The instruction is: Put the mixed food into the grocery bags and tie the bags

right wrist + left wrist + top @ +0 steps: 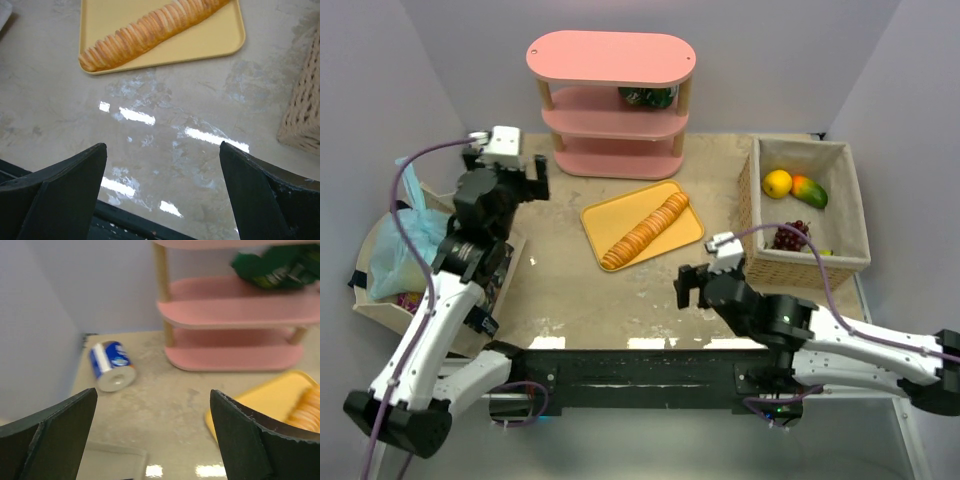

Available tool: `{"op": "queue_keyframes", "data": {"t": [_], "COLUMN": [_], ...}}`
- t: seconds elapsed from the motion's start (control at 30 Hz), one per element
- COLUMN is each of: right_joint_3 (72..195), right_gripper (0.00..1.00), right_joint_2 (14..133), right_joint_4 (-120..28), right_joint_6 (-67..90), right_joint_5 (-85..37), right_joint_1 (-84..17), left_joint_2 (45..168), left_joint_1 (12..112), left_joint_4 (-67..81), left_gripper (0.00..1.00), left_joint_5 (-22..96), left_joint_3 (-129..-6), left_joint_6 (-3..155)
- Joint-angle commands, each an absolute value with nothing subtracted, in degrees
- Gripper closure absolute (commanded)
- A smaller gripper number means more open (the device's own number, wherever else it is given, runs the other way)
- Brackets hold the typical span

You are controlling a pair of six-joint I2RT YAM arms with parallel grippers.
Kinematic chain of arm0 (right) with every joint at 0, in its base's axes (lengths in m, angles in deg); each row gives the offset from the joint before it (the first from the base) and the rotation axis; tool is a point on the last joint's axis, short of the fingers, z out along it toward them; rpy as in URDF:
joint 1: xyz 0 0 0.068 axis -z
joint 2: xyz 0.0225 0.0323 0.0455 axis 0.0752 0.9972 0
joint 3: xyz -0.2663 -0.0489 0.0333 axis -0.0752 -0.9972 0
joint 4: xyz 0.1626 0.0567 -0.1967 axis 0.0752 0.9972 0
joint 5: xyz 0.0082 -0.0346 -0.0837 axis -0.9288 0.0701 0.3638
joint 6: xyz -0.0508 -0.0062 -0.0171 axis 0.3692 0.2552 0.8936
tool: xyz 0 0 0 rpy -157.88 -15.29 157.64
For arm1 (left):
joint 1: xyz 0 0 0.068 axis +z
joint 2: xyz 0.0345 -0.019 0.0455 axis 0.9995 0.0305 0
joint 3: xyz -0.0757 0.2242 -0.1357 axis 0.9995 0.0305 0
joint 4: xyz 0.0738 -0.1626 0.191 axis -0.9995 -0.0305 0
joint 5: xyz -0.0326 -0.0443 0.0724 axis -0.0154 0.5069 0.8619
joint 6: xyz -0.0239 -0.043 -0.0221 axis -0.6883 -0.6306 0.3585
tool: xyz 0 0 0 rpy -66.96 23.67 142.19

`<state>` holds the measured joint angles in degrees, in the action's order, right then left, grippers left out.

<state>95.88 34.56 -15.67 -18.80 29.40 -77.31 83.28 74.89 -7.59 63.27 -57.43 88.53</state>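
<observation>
Hanging wide and empty, your left claw (pixel 152 395) and right claw (pixel 162 147) flank the flat yellow plastic tray (pixel 690 235); the crinkly light-blue plastic bag (pixel 405 235) slumps left of it (mouth unclear), so the round yellow fruit (pixel 777 183) could miss.

The left arm (pixel 430 330) and right arm (pixel 865 345) wear white shells over black joints — lilac cables (pixel 430 151) trail along them. The left gripper (pixel 153 395) and right gripper (pixel 162 147) have black, wedge-shaped fingers (pixel 55 440).
</observation>
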Motion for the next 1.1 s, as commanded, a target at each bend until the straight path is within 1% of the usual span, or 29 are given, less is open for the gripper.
{"op": "queue_keyframes", "data": {"t": [0.0, 0.03, 0.1, 0.17, 0.2, 0.23, 0.37, 0.43, 0.57, 0.73, 1.07], "right_joint_3": [103.99, 104.7, 107.32, 109.18, 111.01, 111.73, 114.11, 114.46, 112.18, 107.96, 108.92], "right_gripper": [0.01, 0.01, 0.01, 0.01, 0.01, 0.01, 0.01, 0.01, 0.01, 0.01, 0.01], "right_joint_2": [45.66, 47.15, 48.75, 48.75, 48.58, 48.31, 44.89, 42.17, 35.41, 28.9, 27.74], "right_joint_4": [-28.99, -31.53, -33.13, -34.37, -34.28, -34.02, -31.74, -29.03, -26.55, -23.66, -19.43], "right_joint_6": [-8.66, -6.83, -5.24, -4.0, -3.91, -3.56, -2.51, -2.16, -3.2, -5.23, -3.82], "right_joint_5": [13.61, 10.61, 9.8, 3.84, 1.73, 0.23, -4.96, -5.06, -3.39, -2.95, -2.16], "right_joint_1": [-61.69, -59.88, -56.37, -52.41, -47.78, -45.65, -35.11, -32.8, -31.74, -31.74, -31.74], "left_joint_2": [89.21, 89.65, 89.22, 87.11, 86.24, 84.83, 83.77, 83.33, 81.22, 79.2, 77.0], "left_joint_1": [68.04, 68.04, 68.04, 68.04, 68.04, 68.04, 68.04, 68.04, 68.04, 68.04, 68.04], "left_joint_4": [-10.92, -9.78, -7.59, -4.51, -3.54, -2.75, -7.47, -10.46, -9.42, -7.67, -8.19], "left_gripper": [0.0, 0.0, 0.0, 0.0, 0.0, 0.0, 0.0, 0.0, 0.0, 0.0, 0.0], "left_joint_5": [53.83, 50.58, 41.53, 35.73, 35.43, 35.34, 33.59, 32.45, 29.54, 29.54, 28.84], "left_joint_3": [-59.73, -59.64, -58.24, -56.92, -55.52, -54.99, -56.3, -56.74, -53.05, -50.68, -50.41], "left_joint_6": [84.58, 82.39, 80.88, 79.74, 78.95, 77.2, 74.11, 73.84, 74.72, 74.55, 75.51]}}
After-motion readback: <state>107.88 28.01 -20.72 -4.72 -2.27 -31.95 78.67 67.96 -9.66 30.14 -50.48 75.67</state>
